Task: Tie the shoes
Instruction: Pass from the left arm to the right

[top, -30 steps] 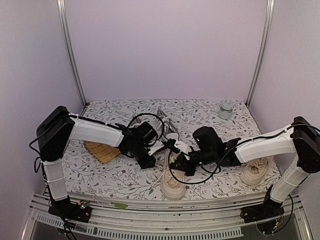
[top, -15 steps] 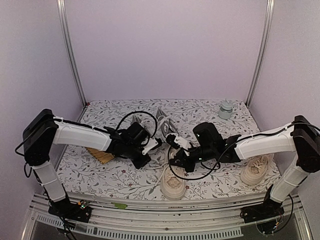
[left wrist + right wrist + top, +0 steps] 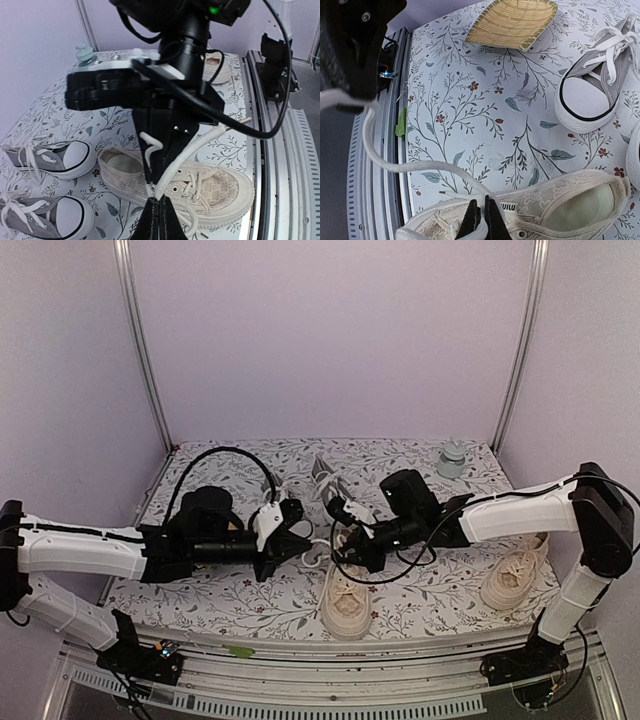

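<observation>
A cream shoe (image 3: 347, 602) lies near the front edge, toe toward me; its partner (image 3: 515, 580) lies at the right. My left gripper (image 3: 160, 216) is shut on a cream lace (image 3: 197, 147) that rises in a slack curve from that shoe (image 3: 205, 187). Just above the same shoe (image 3: 555, 207), my right gripper (image 3: 481, 219) is shut on another strand of its lace. The held lace (image 3: 400, 166) runs left to the left gripper. Two grey shoes (image 3: 60, 157) (image 3: 45, 215) lie behind, and one grey shoe (image 3: 335, 485) shows from above. Both grippers (image 3: 298, 540) (image 3: 348, 552) meet over the cream shoe.
A woven bamboo tray (image 3: 515, 22) lies on the floral tablecloth behind the left arm. A small pale bottle (image 3: 452, 460) stands at the back right. Black cables loop off both wrists. The metal front rail (image 3: 380, 165) runs close to the shoe.
The left jaws have closed on the lace. The left arm has risen and stretched out flat from the left. The right gripper has stayed shut at the shoe.
</observation>
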Robot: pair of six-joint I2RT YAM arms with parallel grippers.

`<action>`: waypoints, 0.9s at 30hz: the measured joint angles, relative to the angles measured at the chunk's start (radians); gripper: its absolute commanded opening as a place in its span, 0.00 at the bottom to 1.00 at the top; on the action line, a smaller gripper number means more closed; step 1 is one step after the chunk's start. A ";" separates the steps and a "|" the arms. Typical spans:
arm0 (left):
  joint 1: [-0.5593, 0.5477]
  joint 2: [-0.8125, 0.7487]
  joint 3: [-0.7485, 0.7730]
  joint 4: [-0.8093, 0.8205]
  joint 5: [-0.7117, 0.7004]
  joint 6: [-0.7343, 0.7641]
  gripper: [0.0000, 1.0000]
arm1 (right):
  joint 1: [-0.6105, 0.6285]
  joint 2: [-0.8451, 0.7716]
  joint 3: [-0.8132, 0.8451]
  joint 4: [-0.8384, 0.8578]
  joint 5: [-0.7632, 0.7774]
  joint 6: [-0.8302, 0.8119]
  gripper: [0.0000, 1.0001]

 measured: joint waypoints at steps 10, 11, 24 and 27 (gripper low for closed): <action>-0.066 0.113 0.037 0.018 0.223 0.106 0.00 | -0.016 0.072 0.080 -0.027 -0.065 0.033 0.26; -0.072 0.147 0.054 0.020 0.243 0.114 0.00 | -0.019 0.079 0.087 -0.031 -0.068 0.042 0.30; -0.091 0.380 0.098 0.184 0.206 0.166 0.00 | -0.028 0.086 0.171 -0.126 -0.053 0.077 0.66; -0.105 0.411 0.108 0.208 0.151 0.166 0.00 | -0.031 0.077 0.174 -0.143 -0.037 0.079 0.71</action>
